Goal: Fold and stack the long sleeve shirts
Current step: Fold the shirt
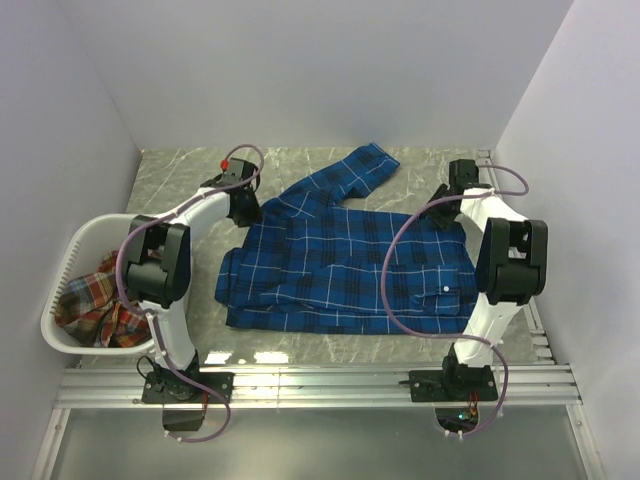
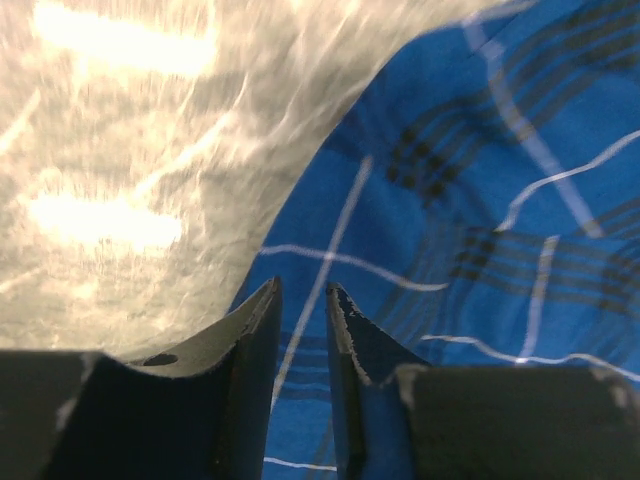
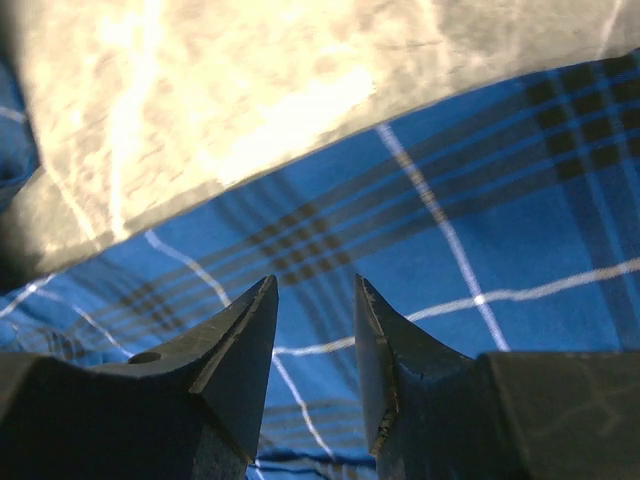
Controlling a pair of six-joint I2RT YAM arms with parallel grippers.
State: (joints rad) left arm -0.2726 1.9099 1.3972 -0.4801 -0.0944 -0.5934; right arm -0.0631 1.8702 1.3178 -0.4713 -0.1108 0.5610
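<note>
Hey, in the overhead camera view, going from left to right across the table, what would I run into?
First the white laundry basket holding the red-orange plaid shirt → blue plaid shirt spread on the table → right arm.

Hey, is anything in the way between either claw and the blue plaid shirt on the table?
Nothing visible does. The left claw and the right claw are each right at the far edge of the blue shirt. In both wrist views only its cloth and bare table show past the fingers.
</note>
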